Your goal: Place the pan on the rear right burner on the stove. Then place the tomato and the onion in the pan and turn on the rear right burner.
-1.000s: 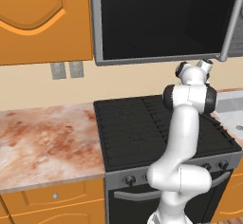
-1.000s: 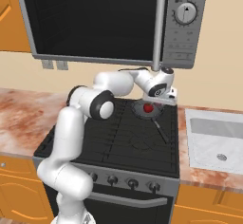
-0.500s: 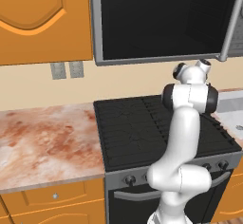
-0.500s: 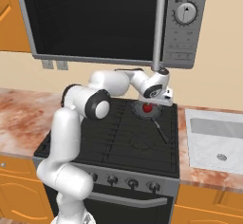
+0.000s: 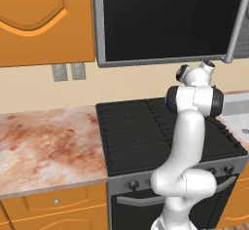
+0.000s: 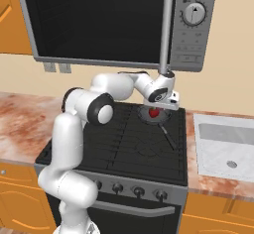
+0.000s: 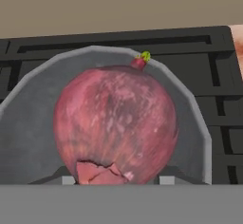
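Note:
The dull pinkish-purple onion (image 7: 114, 123) fills the hand view, close to the camera and between my fingers, whose tips show on either side of it. Below it lies the dark grey pan (image 7: 190, 109), and a small reddish stem with a green tip sticks out at the onion's top. In the right base view my gripper (image 6: 157, 107) hangs over the pan (image 6: 147, 117) on the rear right burner (image 6: 172, 120) of the stove (image 6: 124, 148). The pan's black handle (image 6: 168, 137) points toward the front. The gripper is shut on the onion.
A microwave (image 6: 114, 20) hangs close above the cooktop, and its vertical bar handle (image 6: 166, 25) stands just over my hand. A sink (image 6: 223, 144) lies to the right of the stove. A marble counter (image 5: 44, 146) runs to the left.
My hand has shifted slightly left over the pan with the onion. The pan and the stove have not moved.

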You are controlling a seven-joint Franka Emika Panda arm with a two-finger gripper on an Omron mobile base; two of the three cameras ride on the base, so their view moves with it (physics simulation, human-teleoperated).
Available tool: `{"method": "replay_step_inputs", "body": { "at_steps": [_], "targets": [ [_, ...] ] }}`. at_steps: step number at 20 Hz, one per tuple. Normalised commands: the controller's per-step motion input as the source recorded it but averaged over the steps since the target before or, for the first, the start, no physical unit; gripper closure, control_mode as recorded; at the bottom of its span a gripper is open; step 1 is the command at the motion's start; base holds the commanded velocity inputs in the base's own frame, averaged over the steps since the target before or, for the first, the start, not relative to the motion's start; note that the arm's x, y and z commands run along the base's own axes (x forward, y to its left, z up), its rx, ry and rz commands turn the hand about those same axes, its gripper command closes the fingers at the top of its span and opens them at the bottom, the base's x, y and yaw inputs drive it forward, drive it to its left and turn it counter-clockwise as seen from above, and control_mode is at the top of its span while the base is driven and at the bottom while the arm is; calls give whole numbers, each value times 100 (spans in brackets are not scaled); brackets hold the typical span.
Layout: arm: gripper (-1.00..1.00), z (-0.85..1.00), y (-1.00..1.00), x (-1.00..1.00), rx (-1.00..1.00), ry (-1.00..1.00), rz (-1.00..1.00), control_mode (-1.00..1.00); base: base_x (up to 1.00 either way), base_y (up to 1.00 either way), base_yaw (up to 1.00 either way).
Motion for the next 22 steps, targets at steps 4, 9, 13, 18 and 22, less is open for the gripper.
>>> {"method": "replay_step_inputs", "body": {
  "at_steps": [4,9,13,18,22],
  "targets": [
    [-100,0,1,-2,0,0,0,-100,0,0,0],
    [-100,0,0,0,0,0,0,-100,0,0,0],
    [-100,0,0,-3,0,0,0,-100,0,0,0],
    [-100,7,0,-9,0,0,0,-100,0,0,0],
    [-100,5,0,-1,0,0,0,-100,0,0,0]
  ]
}}
